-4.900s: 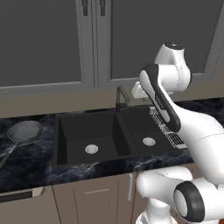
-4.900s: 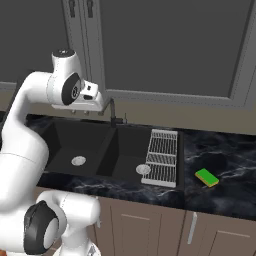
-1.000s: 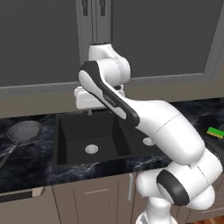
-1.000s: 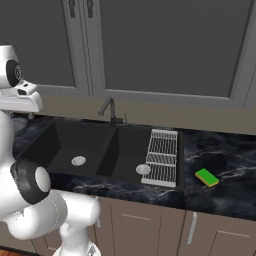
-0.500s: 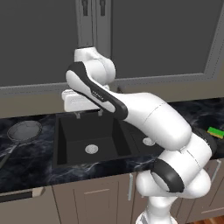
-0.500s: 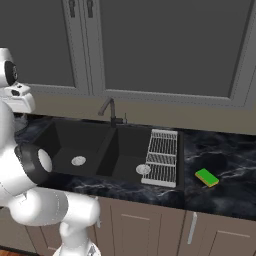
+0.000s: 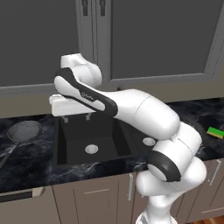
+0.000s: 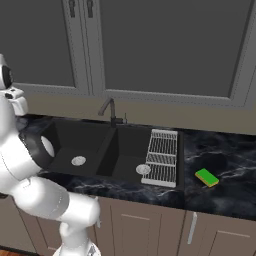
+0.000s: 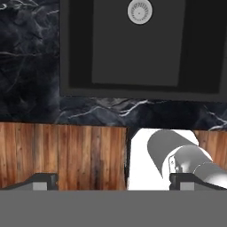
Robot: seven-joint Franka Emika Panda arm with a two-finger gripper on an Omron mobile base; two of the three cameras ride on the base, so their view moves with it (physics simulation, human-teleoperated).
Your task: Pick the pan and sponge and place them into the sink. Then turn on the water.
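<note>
- Leftmost, the pan (image 7: 25, 131) lies on the dark marbled counter (image 7: 26, 168) to the left of the sink (image 7: 94, 135): a small round shallow grey metal dish with a long thin dark handle running toward the counter's front edge. Nothing touches it.
- Meanwhile the gripper (image 7: 76, 117) has swung leftward over the last second, from above the sink's middle to over its left bowl, nearer the pan. Its jaws stand spread wide and empty.
- That sweep reads as the start of the reach for the pan; neither item is in the sink yet.
- Next, the sink is matte black with two rectangular bowls, each with a round silver drain (image 9: 140, 11); from the hand camera the left bowl's smooth flat floor lies in the upper part of the view.
- Behind the bowls stands a dark curved faucet (image 8: 109, 111), with no blue stream falling, so the water is off.
- A white wire dish rack (image 8: 162, 156) sits over the sink's right side.
- Farthest right, the sponge (image 8: 207, 177), a small green block with a yellow layer, rests on the counter, well apart from the arm.
</note>
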